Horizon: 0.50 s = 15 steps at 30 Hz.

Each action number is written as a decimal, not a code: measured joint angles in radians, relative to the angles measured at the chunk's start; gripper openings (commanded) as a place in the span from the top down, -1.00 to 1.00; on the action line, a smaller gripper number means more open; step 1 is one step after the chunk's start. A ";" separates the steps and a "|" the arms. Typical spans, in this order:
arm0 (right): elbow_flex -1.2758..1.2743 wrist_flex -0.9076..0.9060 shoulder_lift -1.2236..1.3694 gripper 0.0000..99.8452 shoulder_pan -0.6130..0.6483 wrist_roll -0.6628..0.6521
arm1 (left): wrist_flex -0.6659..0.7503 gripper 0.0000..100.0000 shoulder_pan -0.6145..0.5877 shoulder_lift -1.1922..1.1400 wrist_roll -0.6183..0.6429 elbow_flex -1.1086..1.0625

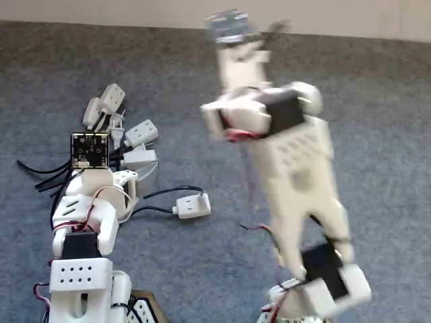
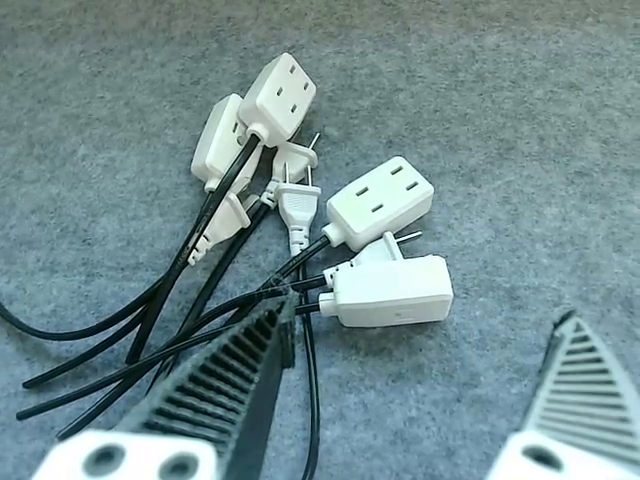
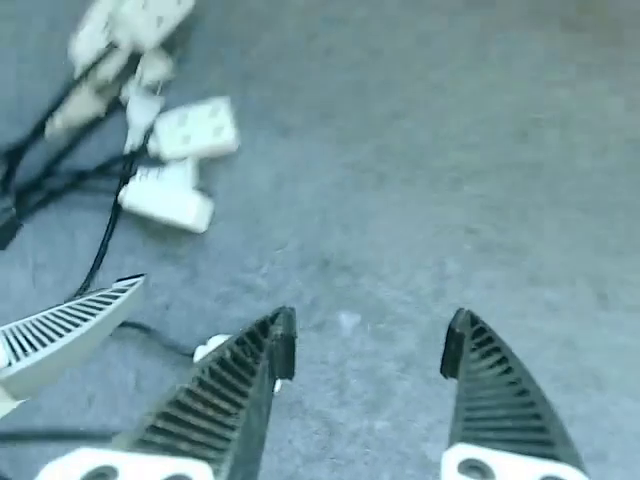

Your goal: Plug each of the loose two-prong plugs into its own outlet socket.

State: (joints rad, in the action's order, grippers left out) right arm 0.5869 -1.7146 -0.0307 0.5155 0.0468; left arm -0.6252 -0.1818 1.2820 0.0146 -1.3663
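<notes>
My left gripper (image 2: 410,400): fingers wide apart, near cord cluster. My right gripper (image 3: 365,390): apart too, holding nothing. Two-prong plug (image 2: 296,205) loose, just beside outlet socket (image 2: 380,202). Risk: tangled black cords (image 2: 165,295) drag neighbours on lift; prongs miss slots. Grey carpet (image 1: 377,121), pale wall (image 1: 101,10) behind.

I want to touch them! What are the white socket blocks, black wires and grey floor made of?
White boxy socket blocks: probably hard plastic, smooth and slightly shiny. Thin black wires: likely a rubbery plastic coating, bending in loose curves. Grey surface: looks like carpet or felt, matte and fuzzy.
</notes>
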 measured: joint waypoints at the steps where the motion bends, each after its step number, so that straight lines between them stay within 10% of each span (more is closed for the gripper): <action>1: -0.029 0.000 -0.058 0.54 -0.034 -0.002 | 0.000 0.23 0.000 0.000 0.000 0.000; 8: -0.451 0.058 -0.483 0.54 -0.218 -0.054 | -0.158 0.24 0.017 0.000 -0.015 0.120; 15: -1.283 0.462 -0.806 0.54 -0.241 -0.074 | -0.559 0.48 0.135 -0.005 -0.288 0.345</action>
State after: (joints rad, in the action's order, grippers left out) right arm -0.6958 -1.2528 -0.8362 0.2746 -0.0269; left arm -1.1838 -0.0468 1.2774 -0.2739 -1.0211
